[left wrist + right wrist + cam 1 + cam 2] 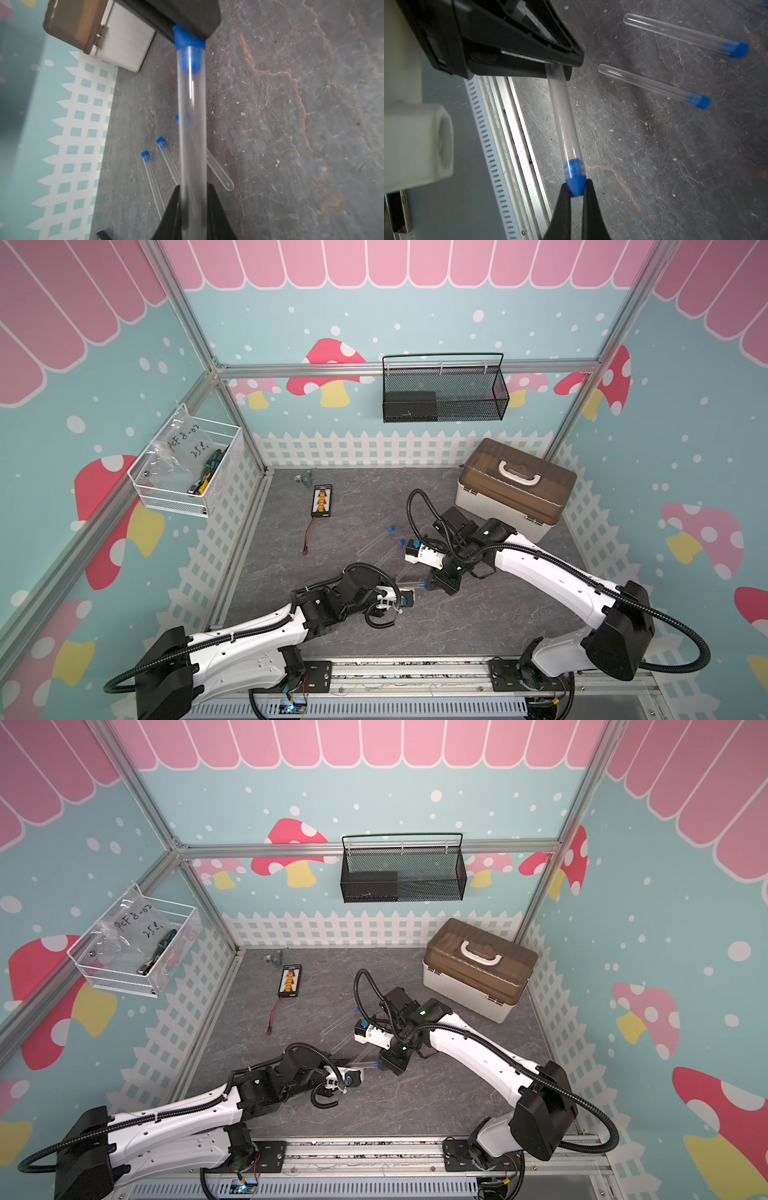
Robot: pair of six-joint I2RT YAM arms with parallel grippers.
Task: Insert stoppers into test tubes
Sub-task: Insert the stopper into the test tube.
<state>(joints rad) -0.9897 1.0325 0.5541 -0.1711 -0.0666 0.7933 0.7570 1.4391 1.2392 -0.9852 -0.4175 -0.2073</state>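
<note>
My left gripper (193, 189) is shut on the closed end of a clear test tube (192, 124), held well above the grey mat. A blue stopper (575, 178) sits partly inside the tube's mouth, and my right gripper (576, 187) is shut on its outer end. In both top views the two grippers meet mid-table at this stopper (422, 584) (375, 1064). Three other test tubes lie on the mat behind, among them two (654, 85) (679, 33) with blue stoppers (699, 101) (735, 48) in their mouths. The third tube (220, 172) is partly hidden by the held tube.
A toolbox with a brown lid (515, 485) stands at the back right of the mat. A black connector board (322, 500) with a red wire lies back left. A black mesh basket (444, 389) and a white wire basket (187, 472) hang on the walls. A metal rail (407, 672) runs along the front.
</note>
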